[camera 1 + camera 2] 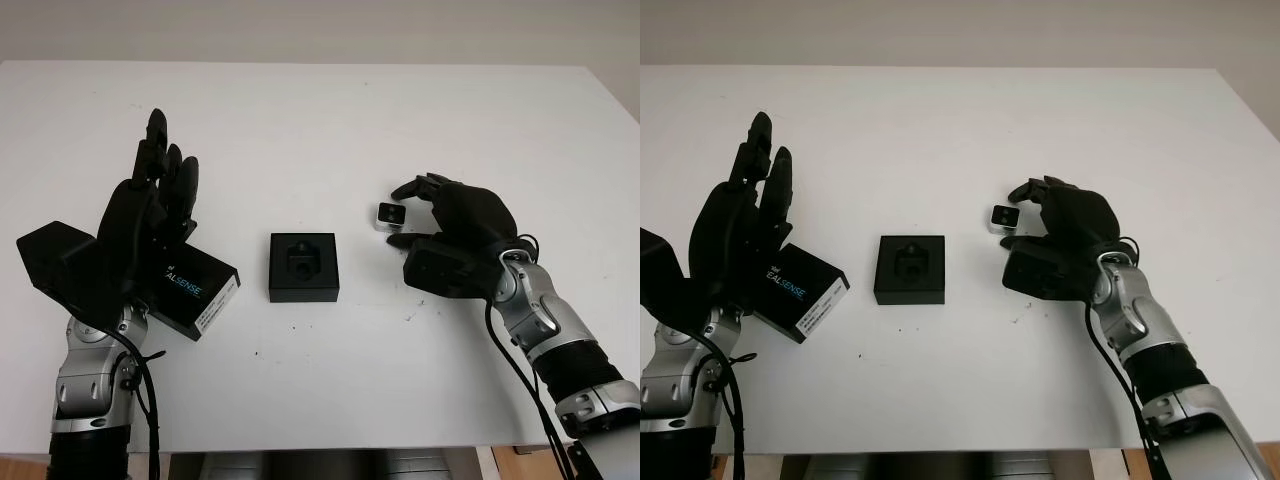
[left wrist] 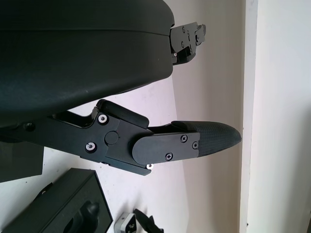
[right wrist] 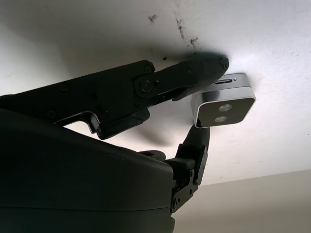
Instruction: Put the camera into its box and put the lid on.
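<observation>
Right of box [image 1: 304,266], right robot hand [image 1: 425,212] curled, fingers pinching camera [image 1: 388,215]; left robot hand [image 1: 150,215] open, raised above lid [image 1: 196,288].

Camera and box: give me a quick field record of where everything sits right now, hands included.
camera: small silver unit, pinched between the right hand's fingers, at the table surface, right of the box
right hand: closed on the camera, right of centre
box: black, open, moulded insert showing and empty, centre of table
lid: black with printed label, lying left of the box, partly under the left hand
left hand: open, raised above the lid
task state: camera not yet in box, lid off
</observation>
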